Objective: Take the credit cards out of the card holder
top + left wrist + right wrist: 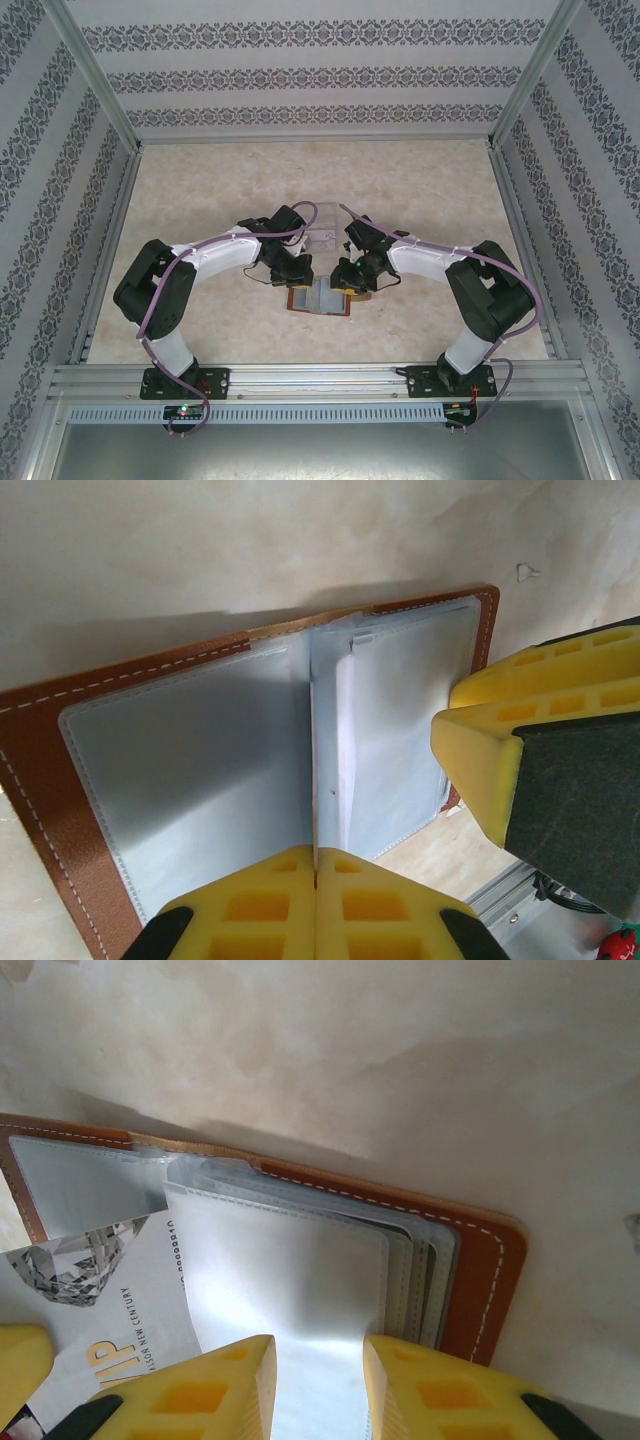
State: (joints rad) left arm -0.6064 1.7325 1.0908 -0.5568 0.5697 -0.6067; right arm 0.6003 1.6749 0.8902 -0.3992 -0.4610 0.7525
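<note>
The left gripper (315,880) is clenched tight. Its yellow fingers pinch one thin leaf of the open reddish-brown leather card holder (35,780) with grey-blue pockets, apparently to part the pages and expose their contents. The holder lies on the marbled beige table (200,190). The right gripper (318,1360) straddles a pale pocket leaf; whether it grips cannot be told. A pale printed credit card (100,1320) lies just beside, partly covered. Beyond stands a clear plastic tray (320,225), probably the drop point.
</note>
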